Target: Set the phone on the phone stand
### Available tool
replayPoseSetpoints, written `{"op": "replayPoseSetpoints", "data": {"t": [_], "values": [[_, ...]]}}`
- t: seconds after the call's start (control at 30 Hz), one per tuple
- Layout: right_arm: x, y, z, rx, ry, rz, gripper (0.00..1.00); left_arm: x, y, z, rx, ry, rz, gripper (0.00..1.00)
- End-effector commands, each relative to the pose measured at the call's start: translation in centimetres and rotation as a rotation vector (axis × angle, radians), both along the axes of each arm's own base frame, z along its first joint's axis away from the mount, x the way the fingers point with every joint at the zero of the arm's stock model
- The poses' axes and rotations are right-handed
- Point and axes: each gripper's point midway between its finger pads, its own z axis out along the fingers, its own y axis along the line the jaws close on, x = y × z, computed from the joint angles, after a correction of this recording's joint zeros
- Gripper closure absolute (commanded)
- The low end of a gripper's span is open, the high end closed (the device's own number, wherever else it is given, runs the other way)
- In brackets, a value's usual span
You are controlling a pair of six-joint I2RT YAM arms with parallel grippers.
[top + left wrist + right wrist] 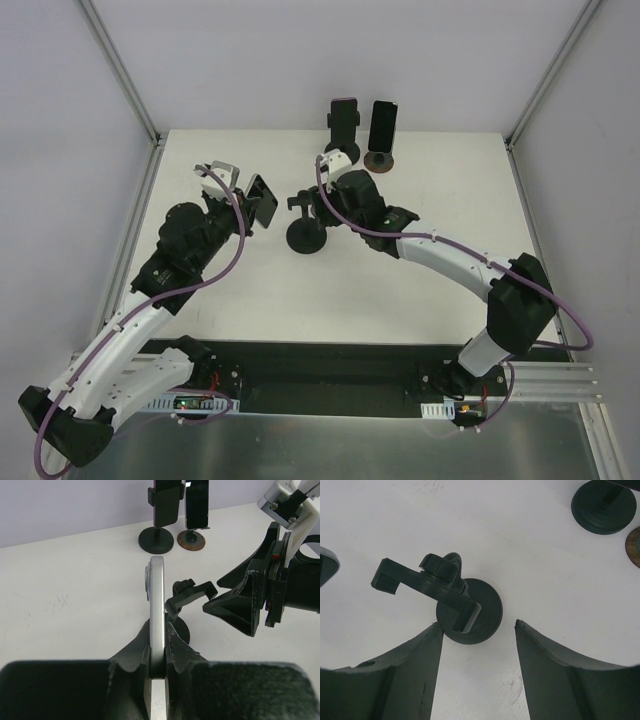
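The phone, silver-edged and seen edge-on, sticks out from between the fingers of my left gripper, which is shut on its near end. From above it shows as a dark slab at the left gripper. The empty black phone stand has a round base and a tilted clamp arm; it stands just right of the phone. My right gripper is just right of the stand's clamp, jaws apart, nothing between them. Its left fingertip lines up with the base's rim.
Two other stands at the table's back edge each carry a phone: a black one and one on a brown base. Their bases show at the right wrist view's top right corner. The right arm's black gripper body is close to the right of the held phone.
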Motion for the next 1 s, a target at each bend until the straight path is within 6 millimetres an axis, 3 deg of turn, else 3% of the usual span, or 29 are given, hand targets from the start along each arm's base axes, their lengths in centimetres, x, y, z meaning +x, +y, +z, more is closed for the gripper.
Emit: {"op": "replayPoseSetpoints", "data": {"t": [0.0, 0.27, 0.43, 0.47, 0.53, 0.6, 0.7, 0.8, 0.93, 0.97], "values": [[1.3, 0.3, 2.5, 0.039, -0.068, -0.025, 0.40, 0.5, 0.0, 3.3, -0.040, -0.105, 0.003, 1.00], [2.0, 1.2, 2.4, 0.032, -0.091, -0.005, 0.60, -0.1, -1.8, 3.5, -0.061, -0.088, -0.093, 1.00], [2.5, 1.1, 2.7, 0.001, -0.137, 0.011, 0.82, 0.2, -2.1, 3.1, -0.072, -0.038, -0.088, 1.00], [2.4, 1.0, 2.8, -0.003, -0.141, 0.015, 0.85, 0.1, -2.1, 3.8, -0.091, -0.031, -0.088, 1.00], [2.3, 1.0, 2.8, -0.009, -0.153, 0.037, 0.95, -0.4, -2.3, 3.3, -0.080, 0.020, -0.107, 1.00], [2.1, 0.8, 2.7, -0.005, -0.157, 0.057, 0.99, -1.3, -2.7, 4.4, -0.099, 0.037, -0.143, 1.00], [1.5, 0.8, 3.1, 0.026, -0.155, 0.125, 0.99, -3.2, -4.1, 4.5, -0.123, 0.072, -0.257, 1.00], [0.3, 1.1, 3.1, 0.043, -0.142, 0.225, 0.99, -5.6, -6.7, 4.3, -0.124, 0.099, -0.470, 1.00], [-1.5, 1.2, 3.6, 0.092, -0.121, 0.363, 0.99, -8.0, -9.7, 4.1, -0.117, 0.085, -0.745, 1.00], [-1.3, 0.7, 3.9, 0.109, -0.114, 0.381, 0.99, -8.2, -10.4, 4.9, -0.107, 0.012, -0.807, 1.00]]}}
